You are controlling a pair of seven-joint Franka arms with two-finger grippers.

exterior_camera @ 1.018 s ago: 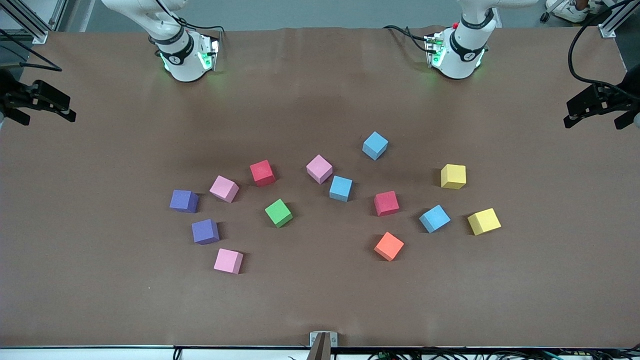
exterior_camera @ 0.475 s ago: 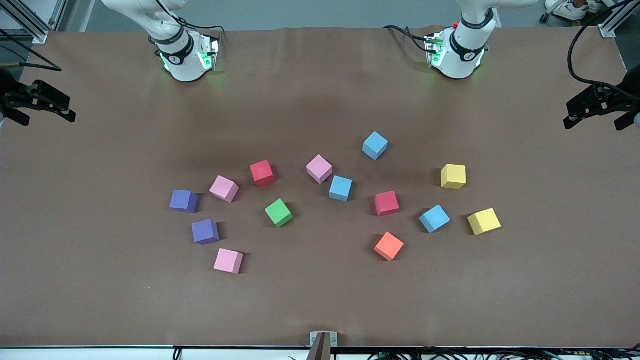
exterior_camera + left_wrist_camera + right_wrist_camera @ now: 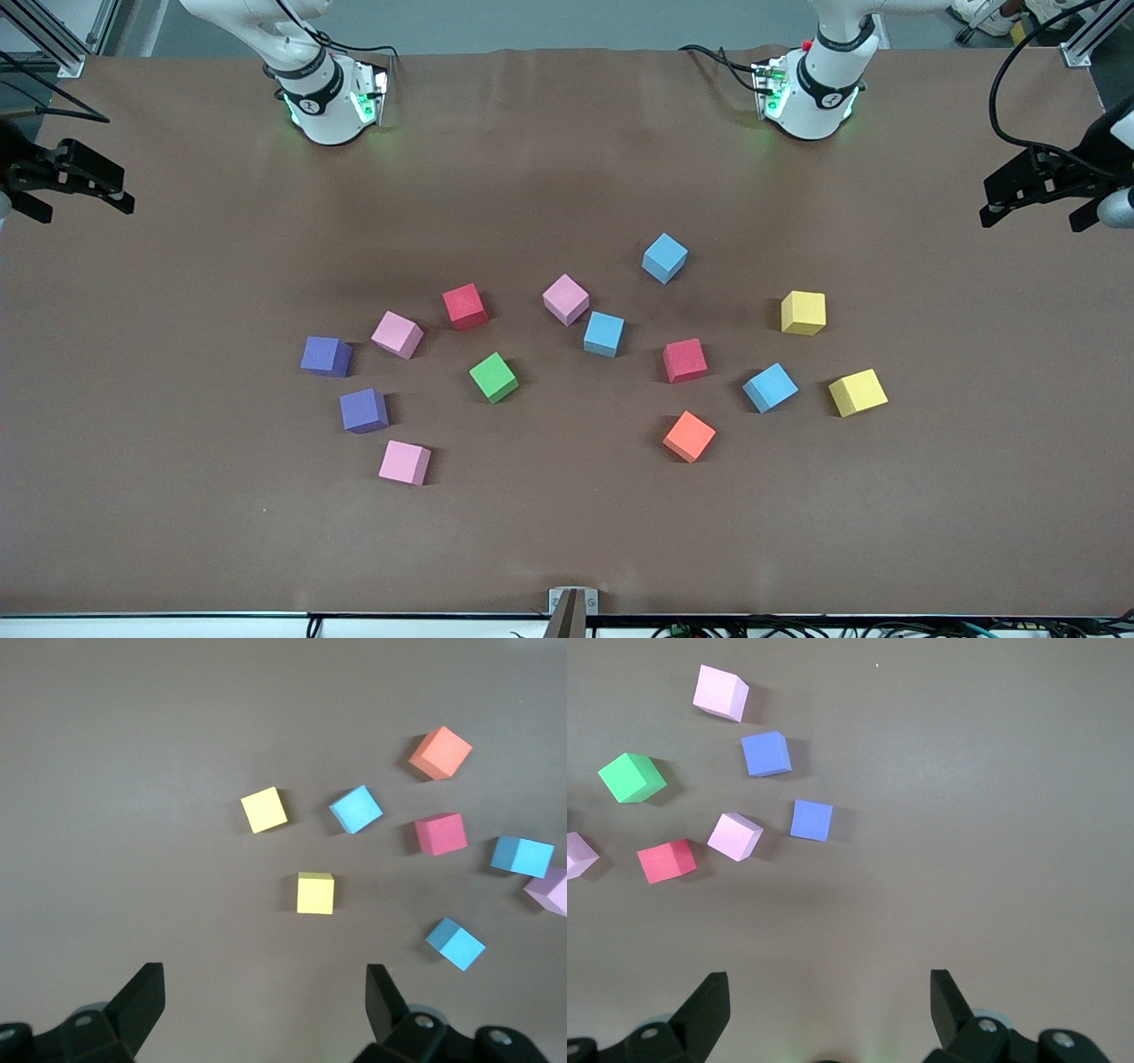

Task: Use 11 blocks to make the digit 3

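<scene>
Fourteen loose blocks lie scattered over the middle of the brown table (image 3: 177, 532) — none touching another, no figure formed.

The left claw (image 3: 1041, 190) hangs spread and empty over the table edge at the left arm's end. The blocks closest to it are two yellow blocks (image 3: 803, 312) (image 3: 858, 392), with a light blue block (image 3: 770, 387) just beside the nearer one. Toward the middle sit a red block (image 3: 685, 361), an orange block (image 3: 689, 436) closer to the front edge, and two more light blue blocks (image 3: 604, 334) (image 3: 664, 258).

The right claw (image 3: 66, 182) also hangs spread and empty, over the edge at the right arm's end. Its closest blocks are two purple blocks (image 3: 326, 356) (image 3: 364, 410) — then three pink blocks (image 3: 397, 334) (image 3: 405, 462) (image 3: 566, 299), a second red block (image 3: 465, 307) and a green block (image 3: 493, 377).
</scene>
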